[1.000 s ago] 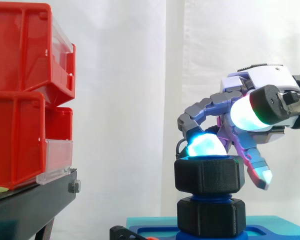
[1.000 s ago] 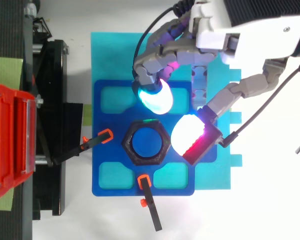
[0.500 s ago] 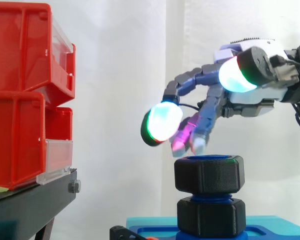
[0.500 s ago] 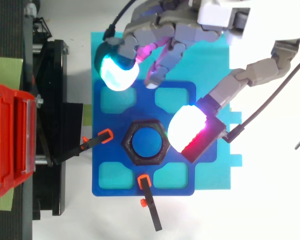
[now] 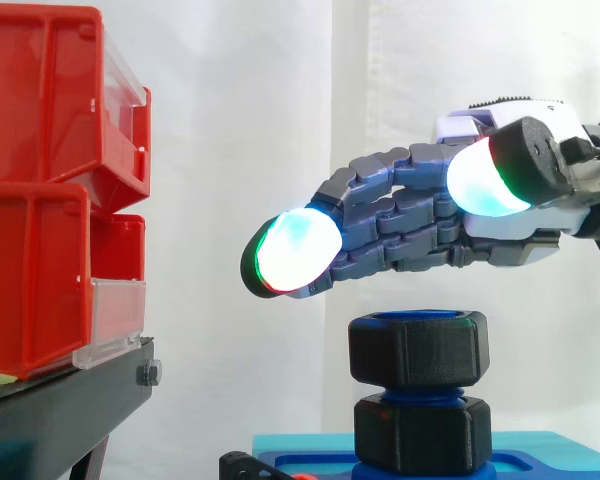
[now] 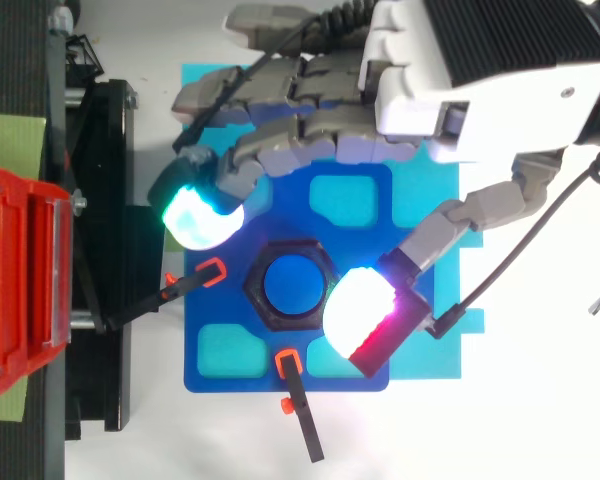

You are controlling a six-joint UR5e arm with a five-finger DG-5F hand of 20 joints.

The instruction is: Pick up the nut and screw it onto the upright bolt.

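Observation:
The black hex nut (image 5: 417,350) sits on top of the upright blue bolt (image 6: 292,287), above a second black hex piece (image 5: 423,432) at the bolt's foot. From above, the nut (image 6: 253,290) rings the bolt's blue end. My hand (image 5: 510,215) hovers just over the nut without touching it and is open. Its fingers stretch out level to the left, past the nut, with one glowing fingertip (image 5: 290,252) well beyond it. Seen from the top, the hand (image 6: 450,90) lies behind the bolt, and the thumb pad (image 6: 358,310) hangs beside the nut's right edge.
The bolt stands in a blue fixture plate (image 6: 220,375) on a cyan mat (image 6: 205,100). Two black clamps with orange tips (image 6: 212,270) (image 6: 288,362) point at the nut. Red bins (image 5: 40,200) on a black stand (image 5: 60,410) rise to the left.
A second ago a curled fingertip rested on the nut's top. The hand has lifted since, and its fingers have uncurled and stretched out to the left. The nut has stayed on the bolt.

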